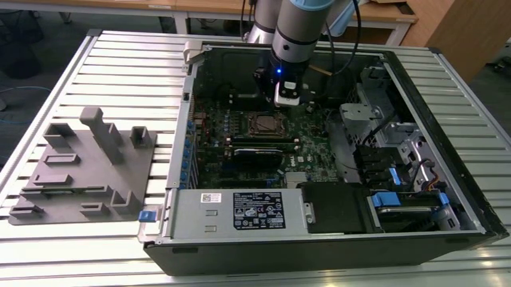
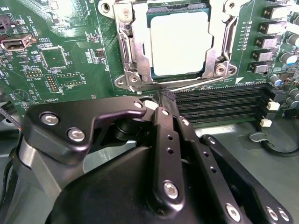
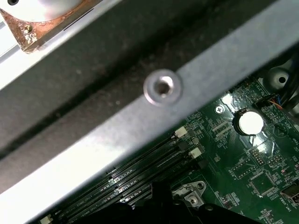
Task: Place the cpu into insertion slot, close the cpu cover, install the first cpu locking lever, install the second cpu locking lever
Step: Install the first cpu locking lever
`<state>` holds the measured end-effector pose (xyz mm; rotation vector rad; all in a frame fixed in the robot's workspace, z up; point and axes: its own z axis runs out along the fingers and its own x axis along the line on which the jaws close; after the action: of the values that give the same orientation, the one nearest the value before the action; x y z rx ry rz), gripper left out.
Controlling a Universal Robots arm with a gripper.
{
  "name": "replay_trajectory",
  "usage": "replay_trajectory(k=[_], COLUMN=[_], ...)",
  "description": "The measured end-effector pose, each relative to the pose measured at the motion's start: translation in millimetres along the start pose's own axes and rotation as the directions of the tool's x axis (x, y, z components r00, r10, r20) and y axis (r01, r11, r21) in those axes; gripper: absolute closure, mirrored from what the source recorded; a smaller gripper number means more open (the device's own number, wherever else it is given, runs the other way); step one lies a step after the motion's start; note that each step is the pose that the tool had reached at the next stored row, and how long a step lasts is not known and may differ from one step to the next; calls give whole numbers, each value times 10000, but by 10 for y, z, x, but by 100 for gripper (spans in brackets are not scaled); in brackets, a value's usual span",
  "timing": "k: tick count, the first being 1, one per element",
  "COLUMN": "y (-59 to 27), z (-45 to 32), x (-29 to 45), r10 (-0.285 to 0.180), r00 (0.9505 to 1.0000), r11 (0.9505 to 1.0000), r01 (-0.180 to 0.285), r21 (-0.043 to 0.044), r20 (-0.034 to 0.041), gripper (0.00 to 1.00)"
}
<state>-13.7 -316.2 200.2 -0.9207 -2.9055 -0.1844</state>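
Slatted metal table (image 1: 119, 66), green board (image 2: 70, 28) — silvery cpu (image 2: 178, 44)

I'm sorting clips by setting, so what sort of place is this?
Probably a robotics lab or workshop: an open computer case lies on a slotted metal table, a robot arm reaches into it, and wooden desks stand behind.

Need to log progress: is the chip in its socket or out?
In. The chip lies flat, its silver top level inside the metal frame on the green board.
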Motion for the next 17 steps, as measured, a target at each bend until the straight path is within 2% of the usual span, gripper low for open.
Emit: replay_trajectory(k=[17], y=[-4], z=[18], x=[-4], r10=[389], r00=[9992], r11=[9992], r01=[-389], r21=[-41], r20=[38], gripper=[90])
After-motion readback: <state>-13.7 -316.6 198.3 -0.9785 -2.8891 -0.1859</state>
